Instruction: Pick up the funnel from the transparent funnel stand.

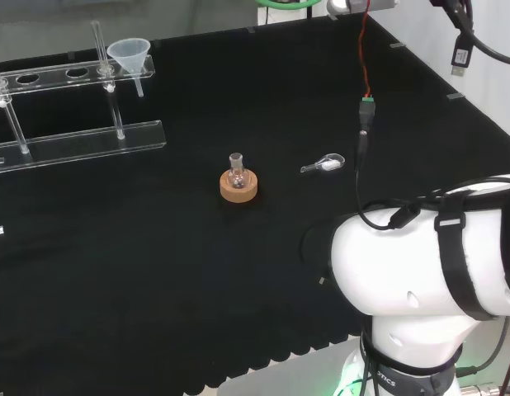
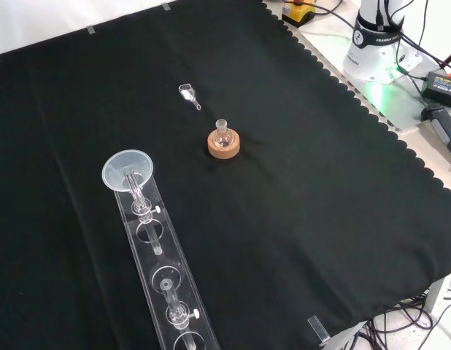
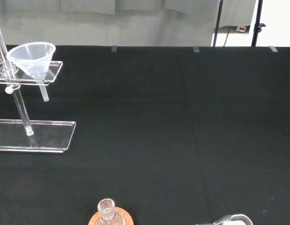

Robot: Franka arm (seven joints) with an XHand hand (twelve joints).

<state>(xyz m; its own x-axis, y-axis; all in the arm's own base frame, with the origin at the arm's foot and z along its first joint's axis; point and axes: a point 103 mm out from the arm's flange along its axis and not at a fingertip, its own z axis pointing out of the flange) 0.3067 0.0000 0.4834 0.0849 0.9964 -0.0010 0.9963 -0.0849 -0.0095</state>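
Note:
A clear funnel point(image 1: 129, 54) sits in the end hole of a transparent stand point(image 1: 82, 139) at the back left of the bench in the head view, its stem hanging down through the top rail. The front view shows the funnel point(image 2: 128, 170) at the far end of the long stand point(image 2: 169, 293), mouth up. From the wrist camera, the funnel point(image 3: 32, 56) rests on the stand's upper rail point(image 3: 50, 72), some way off across the cloth.
A small round flask on a cork ring point(image 1: 238, 183) point(image 2: 223, 141) stands mid-cloth. A small clear piece point(image 1: 325, 164) point(image 2: 187, 92) lies beside it. A cable with a green plug point(image 1: 367, 103) hangs over the bench. The arm's white links point(image 1: 428, 264) bulk at the right.

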